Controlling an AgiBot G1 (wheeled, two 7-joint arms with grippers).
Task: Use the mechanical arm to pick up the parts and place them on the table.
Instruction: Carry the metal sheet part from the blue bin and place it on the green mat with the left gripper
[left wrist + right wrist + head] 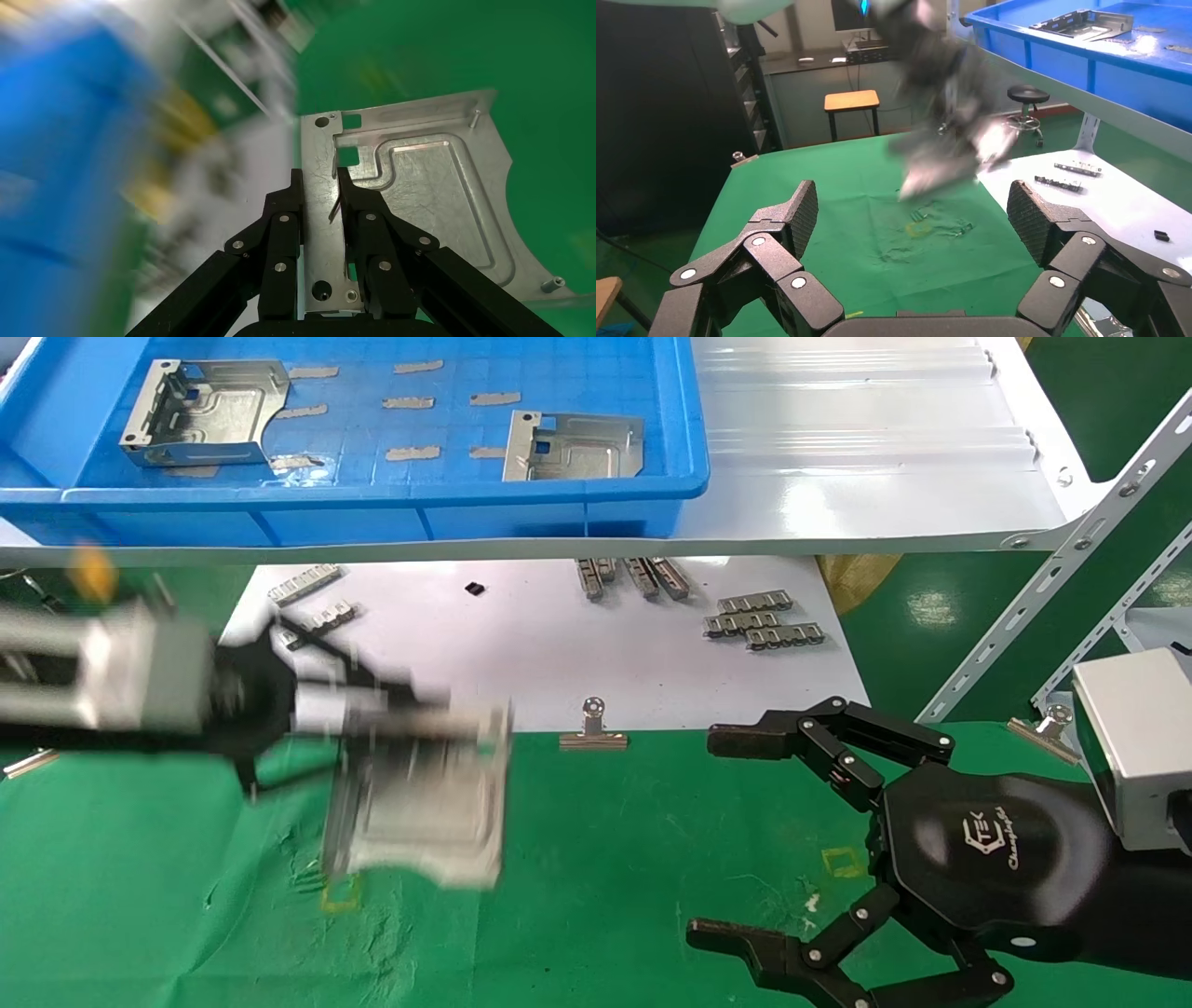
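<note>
My left gripper (410,710) is shut on a silver stamped plate (419,803), gripping its holed flange, and holds it above the green table (605,859). The left wrist view shows the black fingers (281,217) clamped on the flange of that plate (422,203). The arm is blurred from motion. Two more plates lie in the blue tray (372,495): one at its left (200,413), one at its right (575,446). My right gripper (736,831) is open and empty over the table's right side. In the right wrist view the carried plate (947,158) shows as a blur.
A white sheet (559,654) behind the cloth holds several small toothed strips (759,619). A binder clip (593,727) sits at its front edge, another (1048,724) at the right. A yellow square mark (340,893) lies under the held plate. A white slotted frame (1071,551) slants at right.
</note>
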